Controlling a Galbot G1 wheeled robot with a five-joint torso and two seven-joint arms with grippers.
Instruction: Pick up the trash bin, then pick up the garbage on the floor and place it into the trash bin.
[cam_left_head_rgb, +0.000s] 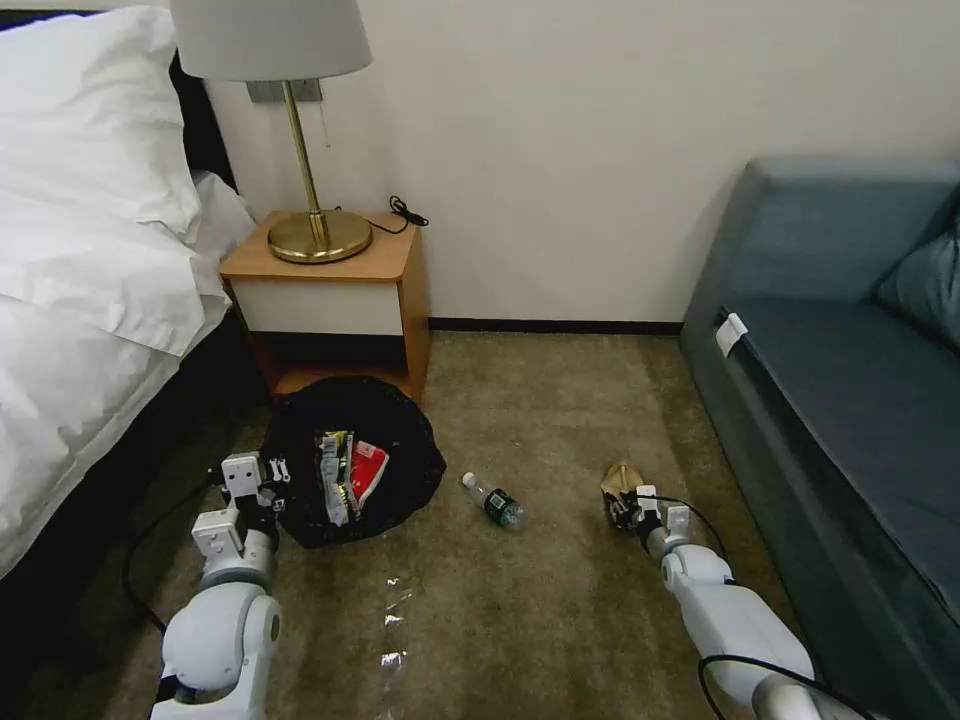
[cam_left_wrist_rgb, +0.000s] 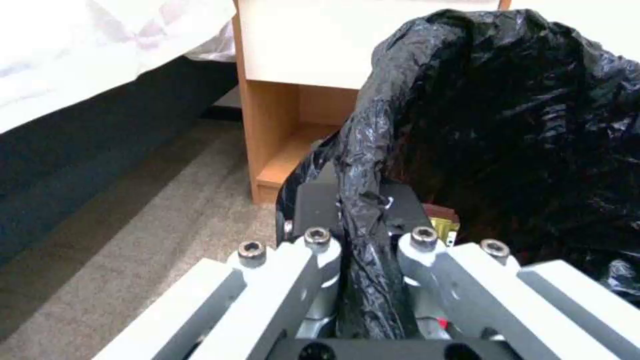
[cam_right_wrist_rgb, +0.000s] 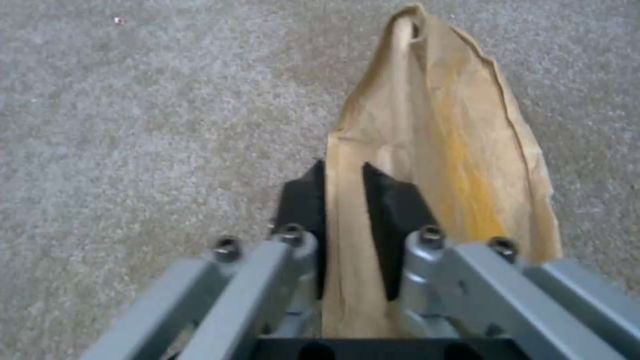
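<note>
Brown paper (cam_right_wrist_rgb: 427, 150), crumpled into a loose cone, sits between the closing pads of the right end effector (cam_right_wrist_rgb: 343, 200) low over the carpet (cam_right_wrist_rgb: 133, 125), near the foot of the blue sofa (cam_left_head_rgb: 830, 380). It looks light and soft, likely to crush or slip rather than resist, so a hold on a folded ridge, as is being taken here, seems the surest.

Across the floor, the left end effector (cam_left_wrist_rgb: 363, 220) is clamped on the rim of the trash bin (cam_left_head_rgb: 350, 460), its pads closed over the black liner (cam_left_wrist_rgb: 507, 115) folded there. The liner is thin and slick — a grip that catches the stiff plastic rim beneath it should carry the bin better than one on film alone. The bin is beside the wooden nightstand (cam_left_head_rgb: 330, 290); whether it rests on the carpet or hangs just off it cannot be told. A red-and-white wrapper (cam_left_head_rgb: 368, 472) and a dark-and-yellow snack wrapper (cam_left_head_rgb: 333, 472) already lie inside.

Between the two arms a small clear bottle (cam_left_head_rgb: 492, 500) lies on its side on the carpet, well apart from both. Round and smooth, it will probably roll if nudged, and is best taken across its body.

A brass lamp (cam_left_head_rgb: 318, 230) stands on the nightstand with a cord trailing behind, and the bed (cam_left_head_rgb: 90, 280) hangs close on the left — both crowd the bin's side. A scrap of clear film (cam_left_head_rgb: 392, 600) glints on the carpet nearer the robot.
</note>
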